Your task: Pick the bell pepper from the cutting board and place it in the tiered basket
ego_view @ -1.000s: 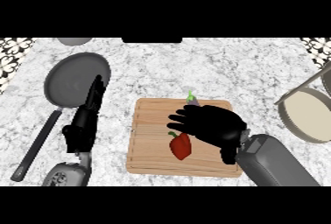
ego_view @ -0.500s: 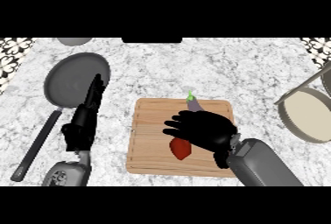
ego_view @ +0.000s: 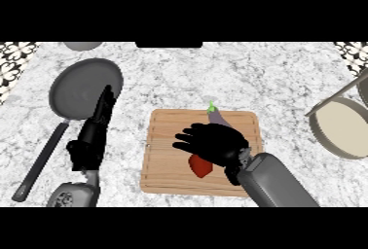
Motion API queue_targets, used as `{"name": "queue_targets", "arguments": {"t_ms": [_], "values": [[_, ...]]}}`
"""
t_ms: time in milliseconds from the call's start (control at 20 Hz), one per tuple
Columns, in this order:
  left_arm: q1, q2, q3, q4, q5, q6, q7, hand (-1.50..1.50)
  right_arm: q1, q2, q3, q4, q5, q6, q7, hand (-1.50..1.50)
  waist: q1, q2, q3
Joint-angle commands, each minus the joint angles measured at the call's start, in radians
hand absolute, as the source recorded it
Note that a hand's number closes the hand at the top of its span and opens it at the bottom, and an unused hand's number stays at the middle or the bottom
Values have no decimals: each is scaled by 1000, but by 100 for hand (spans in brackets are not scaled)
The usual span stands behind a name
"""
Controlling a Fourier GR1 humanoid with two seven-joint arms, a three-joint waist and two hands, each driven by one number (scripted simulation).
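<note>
The white-and-grey marbled counter top (ego_view: pixel 215 78) carries all items. At the right edge stands the round tiered basket with a grey rim and pale cream floor (ego_view: pixel 343 129); the tier in view holds nothing. At left lies a round dark grey frying pan (ego_view: pixel 84 87), its pan bare, its long black handle running down toward the lower left. A rectangular light wooden cutting board (ego_view: pixel 164 165) sits at centre. On it lie a slim purple eggplant with a green stem (ego_view: pixel 215 115) near the far edge and the red bell pepper (ego_view: pixel 200 167), partly covered by the right hand. No writing can be read anywhere.

The black right hand (ego_view: pixel 215 143) is palm-down over the pepper, fingers spread and bent toward the left; contact with the pepper cannot be confirmed. The black left hand (ego_view: pixel 97 124) rests beside the pan handle, fingers straight, together, pointing away.
</note>
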Motion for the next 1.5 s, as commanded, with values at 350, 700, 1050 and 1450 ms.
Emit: {"name": "queue_targets", "arguments": {"t_ms": [350,700,1050,1450], "values": [[0,-13,-14,-89,-32,-7,83,0,36,58,-12,100,63,-75,-53,-150,1,-1,0],[43,-22,-8,-69,-31,-16,25,0,15,113,-30,196,103,-105,-50,-150,2,0,0],[-45,-28,35,29,-39,-2,8,0,67,106,-83,183,89,-158,-95,-150,-2,0,0],[-50,-43,25,43,-39,11,0,0,98,115,39,294,147,-549,-108,150,1,2,0]]}}
